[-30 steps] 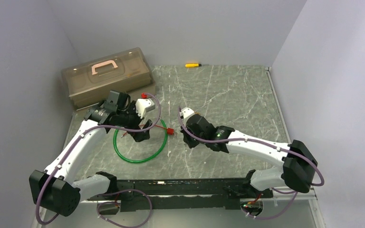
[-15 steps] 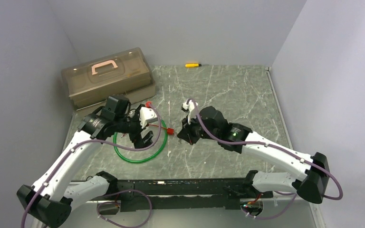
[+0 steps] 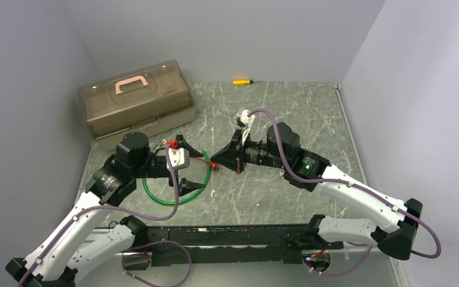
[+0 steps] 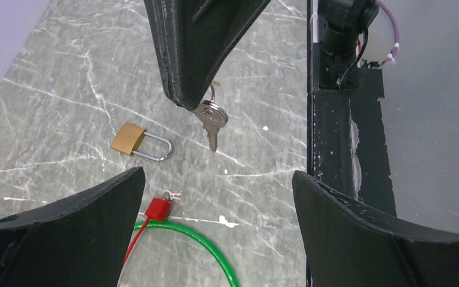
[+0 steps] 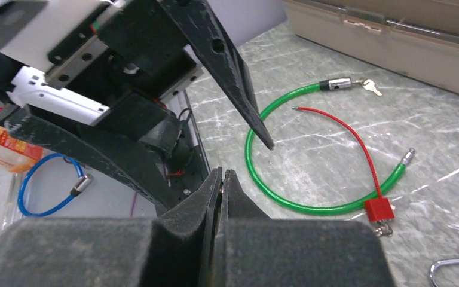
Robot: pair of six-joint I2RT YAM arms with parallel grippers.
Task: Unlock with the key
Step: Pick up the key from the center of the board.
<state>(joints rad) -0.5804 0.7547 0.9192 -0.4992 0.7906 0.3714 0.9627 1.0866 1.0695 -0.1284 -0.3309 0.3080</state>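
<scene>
Top view: right tool point(image 3: 214, 159) has risen off the desk point(image 3: 299, 119), shut; left tool point(image 3: 192, 166) has swung to face it, gaping. Left wrist: key point(image 4: 210, 121) dangles from the shut tip, near the padlock point(image 4: 132, 139) lying loose. Right wrist: only its shackle point(image 5: 451, 267) shows, unheld.

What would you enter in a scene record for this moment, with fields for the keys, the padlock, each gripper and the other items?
keys: keys on a ring, hanging from the fingertips of the right gripper, above the table
padlock: brass padlock lying flat on the table, shackle looks closed, nothing touching it
right gripper: shut on the keys
left gripper: left gripper wide open, empty
other items: green cable in a loop, red lock on it; toolbox far left, lid down; yellow screwdriver at the far edge
</scene>
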